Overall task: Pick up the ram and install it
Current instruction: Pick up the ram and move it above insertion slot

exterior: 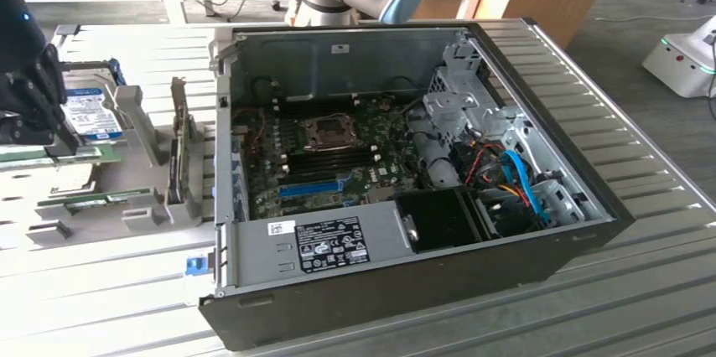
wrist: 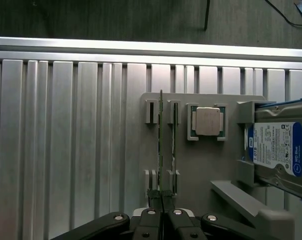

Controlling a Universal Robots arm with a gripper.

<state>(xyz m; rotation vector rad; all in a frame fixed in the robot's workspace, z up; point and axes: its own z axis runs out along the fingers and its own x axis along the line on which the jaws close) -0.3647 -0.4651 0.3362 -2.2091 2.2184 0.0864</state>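
Right, the open computer case [exterior: 370,290] sits on the ribbed bench [exterior: 626,122], with the grey holder [wrist: 201,165] beside it. We're at the pick-up. The ram [wrist: 161,135] is held on edge above the holder's slots, and the pincer [wrist: 162,199] is clenched near its middle. Lifting, I'd say, called for a straight pull, clear of the neighbouring stick [wrist: 174,130].

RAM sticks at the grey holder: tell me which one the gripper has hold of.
The RAM stick farther from the processor: the gripper is shut near its middle. The other stick, next to the processor, stands untouched.
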